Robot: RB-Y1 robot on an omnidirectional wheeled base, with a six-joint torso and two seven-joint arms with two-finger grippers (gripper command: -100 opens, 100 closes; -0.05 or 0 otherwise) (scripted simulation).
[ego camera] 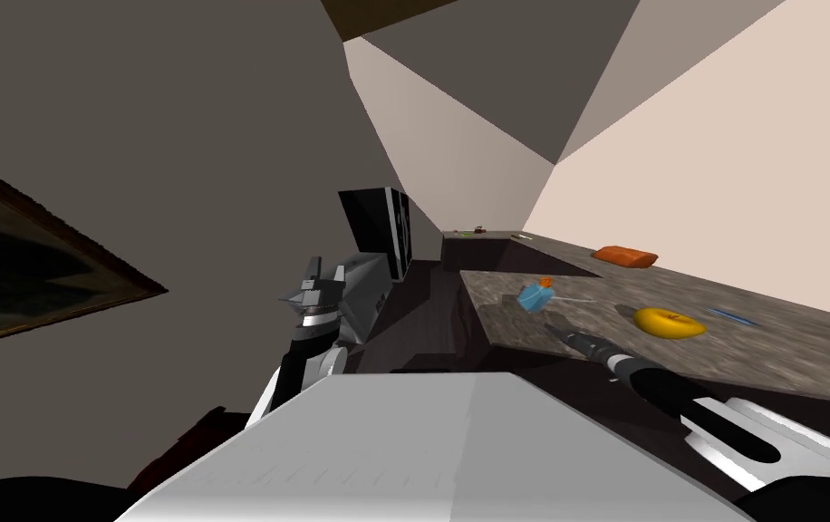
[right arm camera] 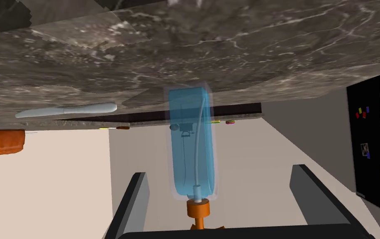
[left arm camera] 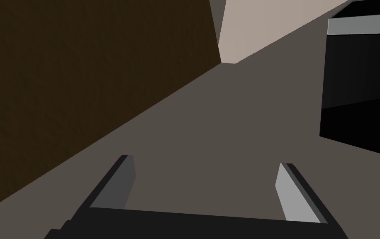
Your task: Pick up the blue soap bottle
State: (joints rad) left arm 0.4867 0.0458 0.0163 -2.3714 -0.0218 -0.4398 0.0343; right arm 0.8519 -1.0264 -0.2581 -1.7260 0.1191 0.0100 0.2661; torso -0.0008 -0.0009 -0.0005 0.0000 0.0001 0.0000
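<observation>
Right end effector (right arm camera: pixel 219 171): reached out over the near edge of the surface (ego camera: pixel 771 355), its two fingers (right arm camera: pixel 137 199) spread wide and holding nothing
Blue soap bottle (right arm camera: pixel 192 141): standing with its base on the mottled grey-brown surface, close to the near edge, just ahead of the right end effector; from the right wrist it lines up with the gap between the fingers, a little closer to one of them, and neither finger touches it
Orange pump (right arm camera: pixel 198 208): caps the bottle, at the end nearest the end effector's dark body
Left end effector (left arm camera: pixel 205 166): raised on the robot's left beside a grey wall, well apart from the surface, fingers standing wide apart, nothing between them
Yellow ring (ego camera: pixel 669 323): lying flat on the surface, near the bottle on the robot's right
Orange block (ego camera: pixel 624 256): farther back on the surface, against the pale wall
Pale blue strip (right arm camera: pixel 66 110): lying flat on the surface to the right of the yellow ring
Black appliance (ego camera: pixel 377 228): tall, standing on the floor across the aisle to the left of the surface, small coloured magnets on its front
</observation>
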